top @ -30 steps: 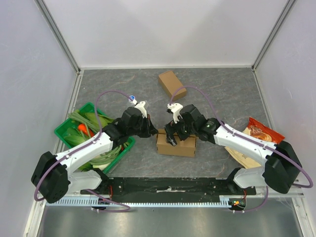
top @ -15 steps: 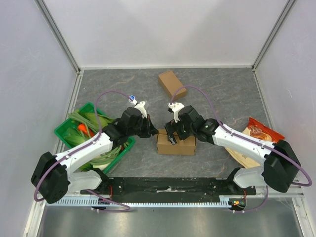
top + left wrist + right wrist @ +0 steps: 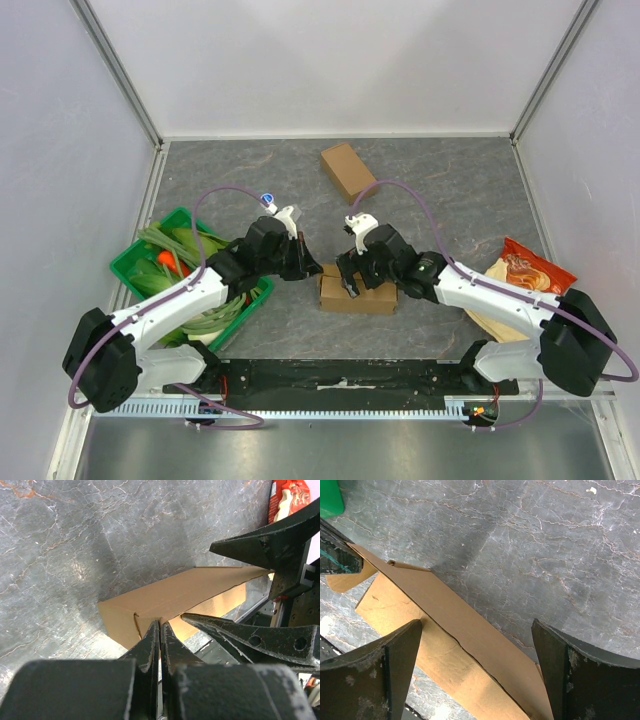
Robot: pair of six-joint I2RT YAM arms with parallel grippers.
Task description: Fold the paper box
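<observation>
The brown paper box lies flat on the grey table between the two arms. My left gripper is shut, its tip resting against the box's left end, where a small flap curls out. The edge of a cardboard flap is pinched between its jaws. My right gripper is open and hangs over the box's top panels. One finger is over the near panel, and the other finger is past the far edge. A seam between the two top panels runs under the gap.
A green basket of vegetables stands at the left, under my left arm. A second closed brown box lies at the back. A red snack bag on a paper bag lies at the right. A black rail runs along the near edge.
My right gripper has come slightly nearer and lower over the box, still open. My left gripper has stayed shut at the box's left end.
</observation>
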